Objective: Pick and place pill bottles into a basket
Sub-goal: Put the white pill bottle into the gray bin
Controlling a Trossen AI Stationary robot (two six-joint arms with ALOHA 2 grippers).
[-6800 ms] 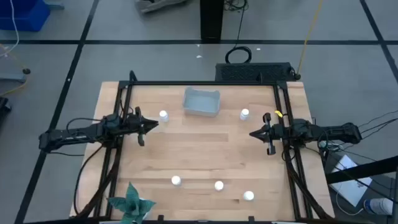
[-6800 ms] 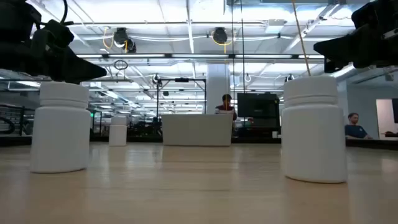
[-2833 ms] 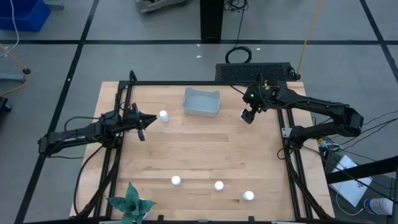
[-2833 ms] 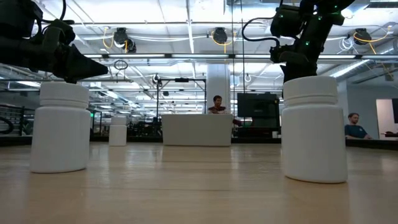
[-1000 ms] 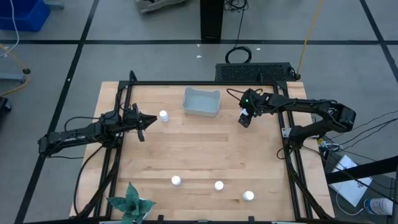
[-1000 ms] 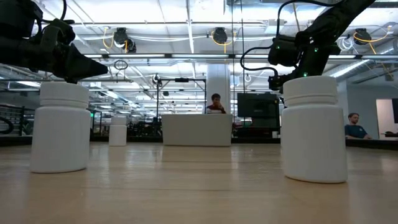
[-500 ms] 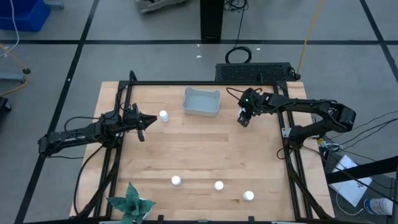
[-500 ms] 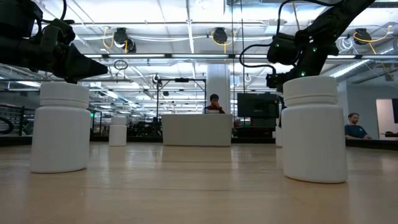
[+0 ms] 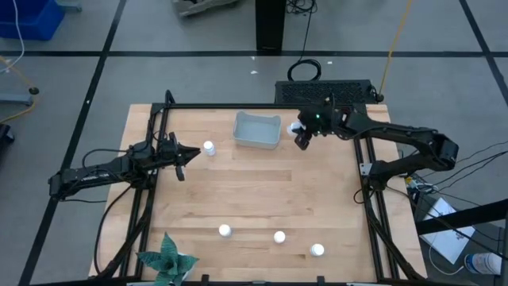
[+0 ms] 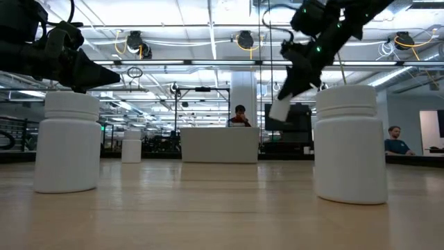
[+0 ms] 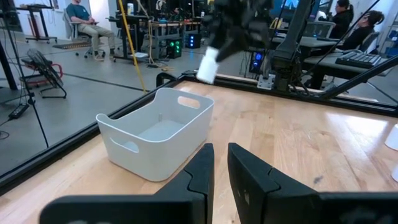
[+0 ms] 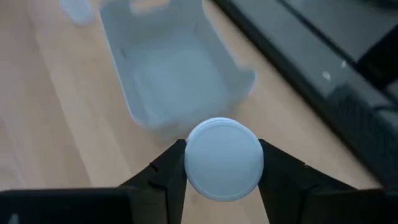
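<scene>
our right gripper (image 9: 302,137) is clamped on a bottle (image 9: 295,128), and from above we now have it just off the basket's (image 9: 256,129) right end, where a second ago it sat lower on the table at the bottle's old spot. that spot is bare now, so the lift is done and the carry is under way. our left gripper (image 9: 190,156) waits with fingers together beside another bottle (image 9: 208,148); three more (image 9: 225,231) (image 9: 279,237) (image 9: 317,250) stand along the near edge, well apart from the basket.

at table height we see the held bottle (image 10: 279,110) tilted and clear of the wood, hanging from the right gripper (image 10: 288,94).

past our left fingers (image 11: 200,171), pressed close, the basket (image 11: 155,133) looks empty, with the carried bottle (image 11: 207,65) in the air beyond it.

on the right wrist, the white cap (image 12: 224,158) sits pinched between both fingers (image 12: 168,169), the basket (image 12: 180,74) just ahead. we judge that a short move over the rim comes next.
</scene>
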